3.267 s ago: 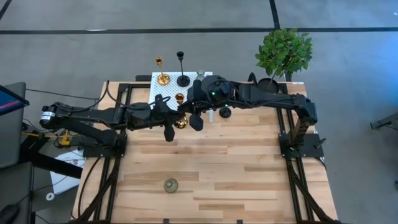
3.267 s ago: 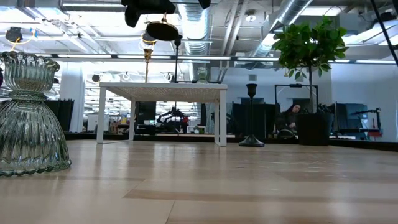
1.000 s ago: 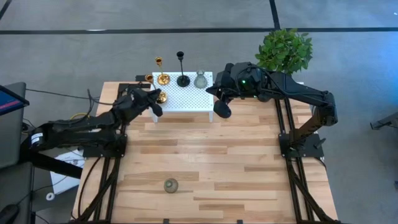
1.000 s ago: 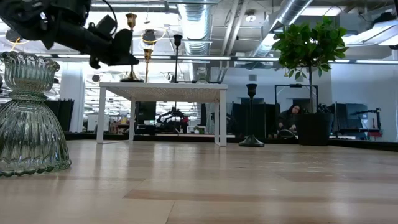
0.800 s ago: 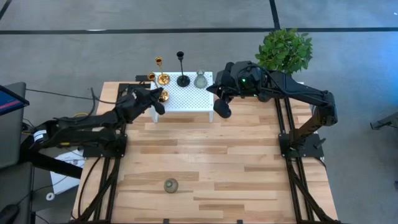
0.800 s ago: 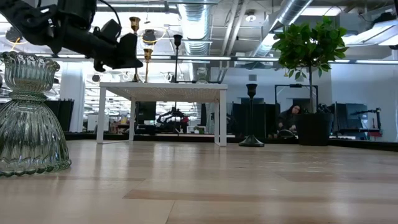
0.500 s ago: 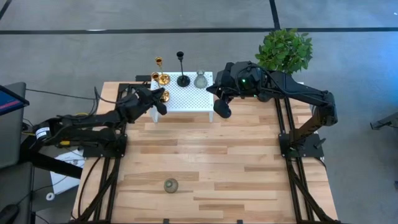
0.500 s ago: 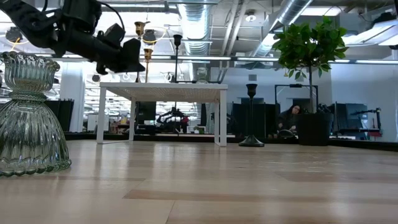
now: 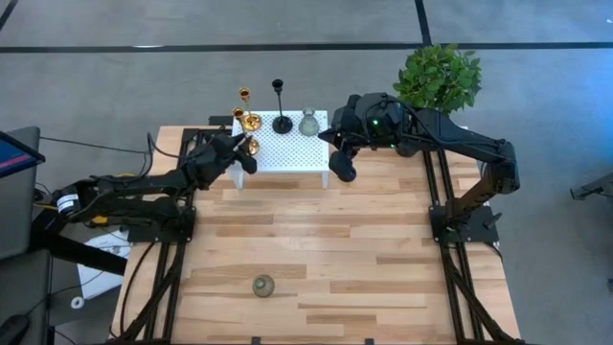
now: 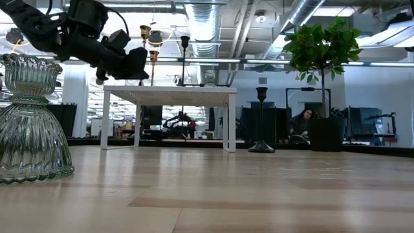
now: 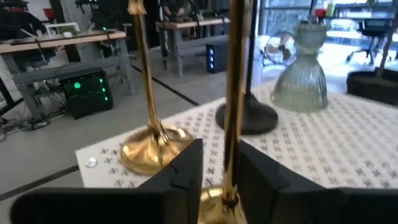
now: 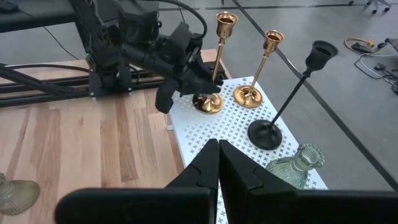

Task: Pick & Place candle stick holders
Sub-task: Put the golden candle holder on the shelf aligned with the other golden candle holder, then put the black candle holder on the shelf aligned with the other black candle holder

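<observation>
A white perforated stand [image 9: 287,149] sits at the table's far side. On it stand a gold holder [image 12: 252,93], a black holder [image 12: 267,134] and a grey-green glass holder [image 12: 295,163]. A second gold holder [image 12: 208,102] stands by its round base on the stand's left end. My left gripper [image 11: 219,155] reaches in level from the left, open, its fingers either side of that holder's stem [image 11: 233,93]. My right gripper [image 12: 217,144] hovers shut over the stand's right end [image 9: 340,171], with nothing in it. My left gripper's fingers flank the gold holder's stem low down [image 11: 231,168], coming level from the table's left. A gap shows beside one finger [image 11: 189,165]. The other finger [image 11: 258,168] lies close to the stem, and I cannot tell whether it touches. The holder stands upright on the stand.
Another grey-green glass holder [image 9: 262,285] stands near the table's front edge, large in the low view [image 10: 29,123]. A black holder [image 10: 261,123] stands on the table by the stand's right end. A potted plant [image 9: 436,81] fills the far right corner.
My left gripper has carried the gold holder toward the table's left and far side and downward. The holder's cup shows lower in the low view, and its base now rests on the stand's left end. My right arm has moved toward the table's right and a little up.
</observation>
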Controlling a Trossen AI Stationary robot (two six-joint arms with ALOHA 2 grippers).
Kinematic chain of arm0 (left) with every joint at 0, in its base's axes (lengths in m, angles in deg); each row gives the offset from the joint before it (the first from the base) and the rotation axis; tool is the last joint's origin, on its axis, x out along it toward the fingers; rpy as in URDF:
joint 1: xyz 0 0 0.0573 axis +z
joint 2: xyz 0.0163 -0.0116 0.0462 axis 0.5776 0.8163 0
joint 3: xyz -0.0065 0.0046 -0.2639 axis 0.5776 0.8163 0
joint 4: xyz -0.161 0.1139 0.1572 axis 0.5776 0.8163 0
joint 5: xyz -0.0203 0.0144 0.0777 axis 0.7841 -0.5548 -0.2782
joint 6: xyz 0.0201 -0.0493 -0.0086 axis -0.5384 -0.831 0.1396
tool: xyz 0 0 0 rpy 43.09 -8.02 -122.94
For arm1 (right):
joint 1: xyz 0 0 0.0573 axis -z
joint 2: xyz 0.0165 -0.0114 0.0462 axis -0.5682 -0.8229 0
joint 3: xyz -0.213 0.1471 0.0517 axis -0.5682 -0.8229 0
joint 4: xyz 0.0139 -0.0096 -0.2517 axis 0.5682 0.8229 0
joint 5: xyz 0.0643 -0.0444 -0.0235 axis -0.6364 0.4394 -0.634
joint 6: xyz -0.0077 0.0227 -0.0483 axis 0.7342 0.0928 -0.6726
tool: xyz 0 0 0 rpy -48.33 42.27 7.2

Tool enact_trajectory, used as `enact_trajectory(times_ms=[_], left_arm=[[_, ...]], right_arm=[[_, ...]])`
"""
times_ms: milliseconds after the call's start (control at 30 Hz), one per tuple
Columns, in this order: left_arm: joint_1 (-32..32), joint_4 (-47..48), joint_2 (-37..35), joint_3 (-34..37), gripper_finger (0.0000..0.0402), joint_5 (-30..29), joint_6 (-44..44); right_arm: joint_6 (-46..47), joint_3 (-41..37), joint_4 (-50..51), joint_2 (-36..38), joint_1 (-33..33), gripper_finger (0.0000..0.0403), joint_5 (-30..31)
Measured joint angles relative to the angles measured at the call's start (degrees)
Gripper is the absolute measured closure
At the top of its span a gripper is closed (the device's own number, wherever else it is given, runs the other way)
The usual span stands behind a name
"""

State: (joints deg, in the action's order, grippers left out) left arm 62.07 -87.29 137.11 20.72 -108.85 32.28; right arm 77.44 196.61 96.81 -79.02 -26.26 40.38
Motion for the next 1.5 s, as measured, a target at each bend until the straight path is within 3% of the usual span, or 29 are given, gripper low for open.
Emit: enact_trajectory(times_ms=[500,600,767,1100,1333,1500], left_arm=[[-2.42,-0.54,-0.84,-0.04,0.0188,1.88,-0.61],[-3.58,-0.3,-1.39,-0.04,0.0174,-0.37,0.04],[-5.72,0.42,-3.59,-0.04,0.017,-6.26,4.75],[-12.19,7.89,-11.22,-0.04,0.0169,-10.75,5.42],[-23.8,15.1,-18.41,-0.04,0.018,-20.82,5.4],[-33.49,15.67,-21.88,-0.04,0.0208,-22.36,5.38]], right_arm=[[-0.17,0.0,0.02,0.0,0.87,0.0403,-0.17],[-0.13,0.0,0.04,0.0,0.83,0.0403,-0.2],[-0.13,0.0,0.13,0.0,0.65,0.0403,-0.24],[-0.11,0.0,0.43,-0.02,0.65,0.0403,-0.24],[-0.11,0.0,0.43,-0.02,0.65,0.0403,-0.24],[-0.12,0.0,0.43,-0.02,0.65,0.0403,-0.24]])
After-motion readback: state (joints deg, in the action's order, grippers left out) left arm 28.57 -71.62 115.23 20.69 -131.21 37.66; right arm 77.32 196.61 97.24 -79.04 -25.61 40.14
